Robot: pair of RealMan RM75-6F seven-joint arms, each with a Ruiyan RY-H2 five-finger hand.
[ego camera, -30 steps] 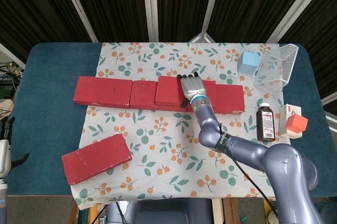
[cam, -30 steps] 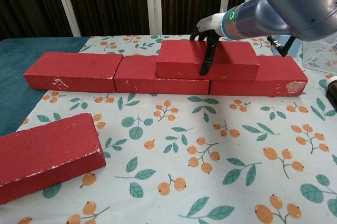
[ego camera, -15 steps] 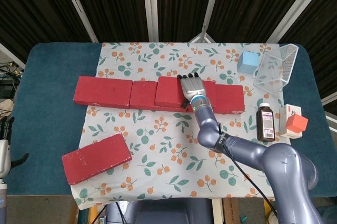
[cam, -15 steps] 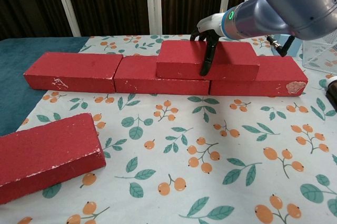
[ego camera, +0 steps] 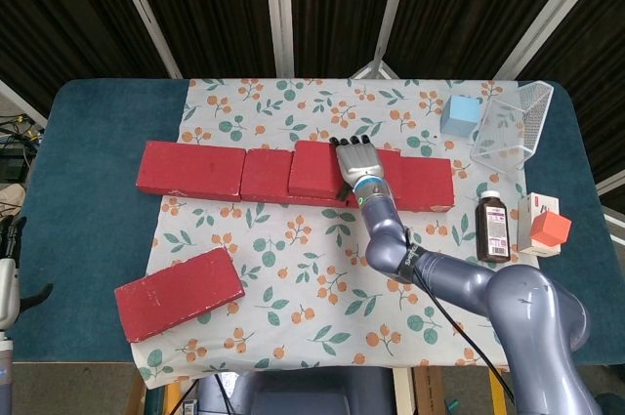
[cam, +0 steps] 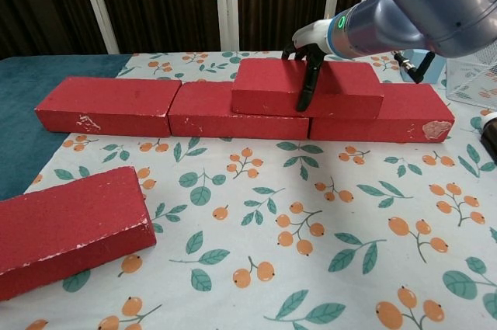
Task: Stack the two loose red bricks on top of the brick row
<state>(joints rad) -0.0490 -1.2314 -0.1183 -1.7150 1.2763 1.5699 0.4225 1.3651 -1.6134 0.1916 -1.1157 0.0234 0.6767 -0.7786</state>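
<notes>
On the floral cloth point(ego camera: 312, 259), a brick row point(ego camera: 195, 169) is laid left to right, with one stacked brick point(cam: 272, 85) on top under the right hand point(ego camera: 356, 163), fingers opening. The other loose brick point(ego camera: 179, 293) is seen near-left on the cloth; the left hand point(ego camera: 8, 278) at the left edge cannot be read.

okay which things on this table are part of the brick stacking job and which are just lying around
Job:
brick row
stacked brick, under right robot hand
loose brick

Lying about:
blue box
clear bin
brown bottle
orange-and-white box
</notes>
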